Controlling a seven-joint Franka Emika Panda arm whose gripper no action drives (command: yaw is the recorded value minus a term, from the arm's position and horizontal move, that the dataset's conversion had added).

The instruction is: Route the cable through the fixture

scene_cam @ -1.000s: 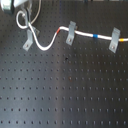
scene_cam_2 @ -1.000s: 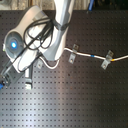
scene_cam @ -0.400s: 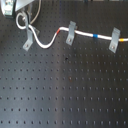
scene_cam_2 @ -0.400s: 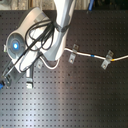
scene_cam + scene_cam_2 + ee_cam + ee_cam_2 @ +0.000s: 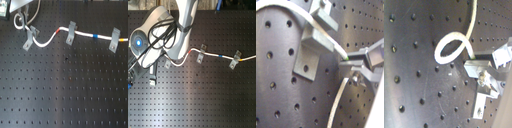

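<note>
The white cable (image 5: pixel 47 41) runs through the middle clip (image 5: pixel 71 32) and the right clip (image 5: pixel 115 40), with its red band (image 5: pixel 60 30) and blue band (image 5: pixel 95 36) on either side of the middle clip. Its left part reaches the left fixture (image 5: pixel 29 38) and loops beyond it. In the first wrist view the cable (image 5: pixel 331 42) lies across that fixture (image 5: pixel 312 47) into my gripper (image 5: pixel 353 65), which is shut on it. The second wrist view shows a cable loop (image 5: pixel 451 45) beside the gripper (image 5: pixel 481 75).
The black perforated board (image 5: pixel 65 90) carries everything. In the second exterior view the white arm (image 5: pixel 163 40) with black hoses covers the left fixture area; the middle clip (image 5: pixel 202 53) and right clip (image 5: pixel 234 61) show. The cable (image 5: pixel 248 58) runs off the second exterior view's right.
The gripper has carried the cable end toward the first exterior view's upper left. The loose bend beside the left fixture has drawn in and now lies at the fixture.
</note>
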